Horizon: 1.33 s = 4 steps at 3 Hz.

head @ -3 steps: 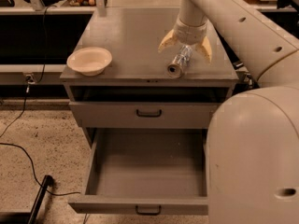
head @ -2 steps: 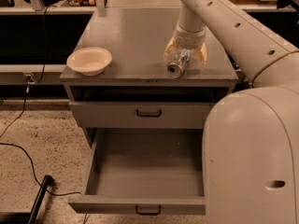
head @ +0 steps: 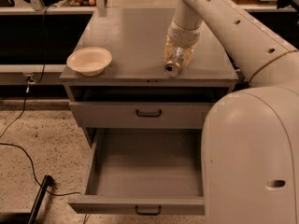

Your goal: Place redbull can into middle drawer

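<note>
redbull can (head: 173,68): one counted
bowl (head: 89,60): one counted
drawers: two counted, middle drawer (head: 117,205), upper drawer (head: 107,114)
gripper (head: 177,59): one, upper centre, at can

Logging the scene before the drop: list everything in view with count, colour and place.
Grey metal cabinet top: one, grey, centre.
Slim silvery metal redbull can: one, silver, lying on its side near the top's front edge.
Round cream bowl: one, cream, top's left side.
Upper grey drawer front: one, grey, closed.
Wide grey metal middle drawer: one, grey, pulled open below it.
Thin black cable: one, black, floor, left.
White robot arm: one, white, upper right.
Yellowish hand: one, down over the can.
</note>
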Tool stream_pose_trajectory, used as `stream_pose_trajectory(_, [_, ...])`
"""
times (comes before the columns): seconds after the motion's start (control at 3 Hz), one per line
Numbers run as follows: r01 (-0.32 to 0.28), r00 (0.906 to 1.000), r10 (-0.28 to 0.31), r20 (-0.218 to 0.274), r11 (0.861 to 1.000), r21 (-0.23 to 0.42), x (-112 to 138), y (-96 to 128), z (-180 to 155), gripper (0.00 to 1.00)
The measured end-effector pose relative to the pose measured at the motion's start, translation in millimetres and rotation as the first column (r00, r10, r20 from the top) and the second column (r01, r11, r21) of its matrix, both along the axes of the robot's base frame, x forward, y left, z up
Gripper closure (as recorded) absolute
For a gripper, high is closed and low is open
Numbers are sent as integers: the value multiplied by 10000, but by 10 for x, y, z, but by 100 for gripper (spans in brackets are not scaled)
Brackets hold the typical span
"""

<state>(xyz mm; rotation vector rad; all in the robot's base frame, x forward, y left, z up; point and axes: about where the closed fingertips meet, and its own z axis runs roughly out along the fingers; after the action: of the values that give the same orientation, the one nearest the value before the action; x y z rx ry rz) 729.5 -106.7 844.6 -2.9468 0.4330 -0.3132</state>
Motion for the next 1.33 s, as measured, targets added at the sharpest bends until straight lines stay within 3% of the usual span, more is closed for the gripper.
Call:
stream_pose_trajectory(0.33, [863,9960,-844,-308,9940,668,-187,-57,162,99])
stream_pose_trajectory(0.67, [2538,9669,-2552,-93,9567,1428,-479,-242,483,100])
stream_pose_trajectory(1.0, [3985,9124,-4090,141,8958,1968,-880,-371,692,100])
stream_pose_trajectory(1.33, [5626,8267,-5404,-1569,7970,2197,-1348,-356,177,100])
